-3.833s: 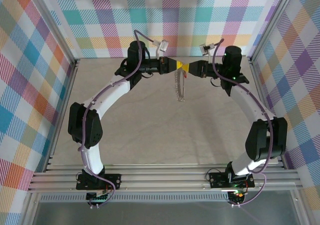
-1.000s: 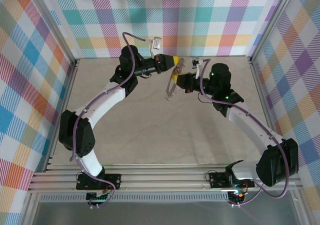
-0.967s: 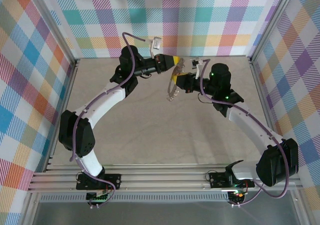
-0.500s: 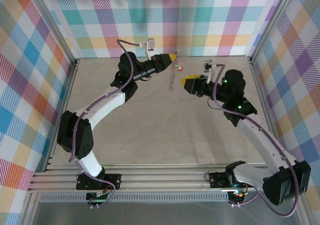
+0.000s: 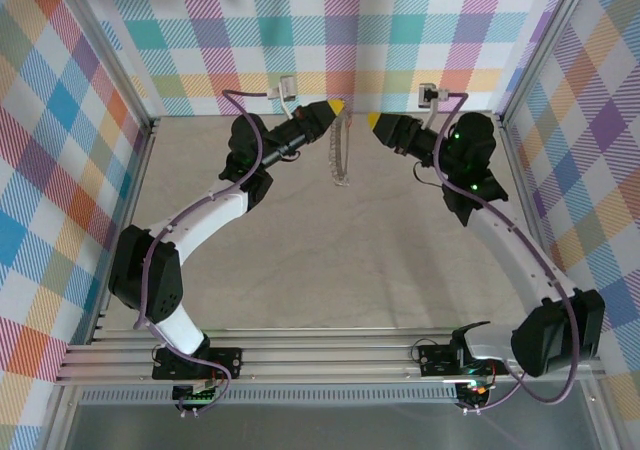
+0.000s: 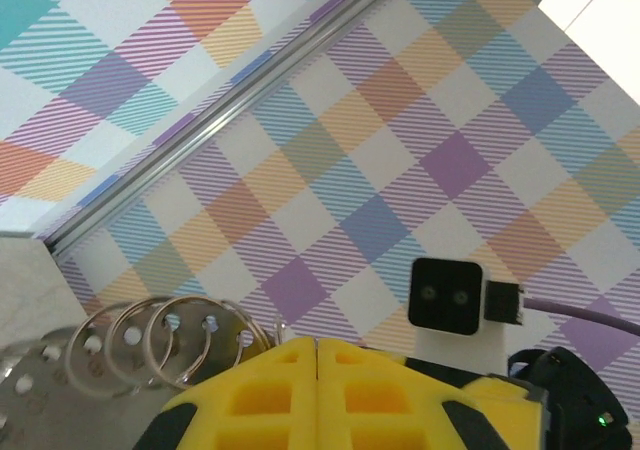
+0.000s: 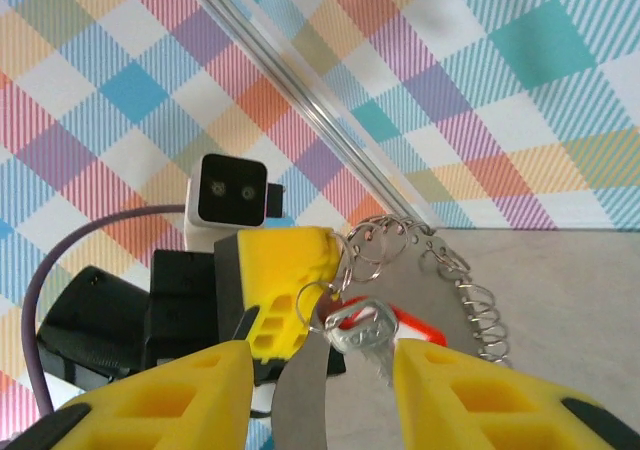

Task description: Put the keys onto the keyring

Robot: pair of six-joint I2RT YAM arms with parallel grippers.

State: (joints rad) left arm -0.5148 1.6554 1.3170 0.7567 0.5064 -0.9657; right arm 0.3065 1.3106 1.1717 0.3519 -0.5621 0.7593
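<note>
Silver keyring [image 5: 341,150]: a flat metal strip with small wire loops. It hangs near-vertical from the closed jaws of the left gripper [image 5: 337,104], close to the back wall. Key [image 7: 372,328]: short silver blade with a red plastic head. It appears hung on a small ring at the strip's top end and dangles tilted just beside those jaws.

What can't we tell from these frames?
- Right wrist view: whether the key is threaded on the keyring or only pinched with it. The loops overlap beside the left gripper and are too small to trace.
- Left wrist view: the grip point. The closed fingers hide the keyring's upper end.
- Top view: whether the keyring's lower end touches the table. It is too thin, and seen from above.
</note>
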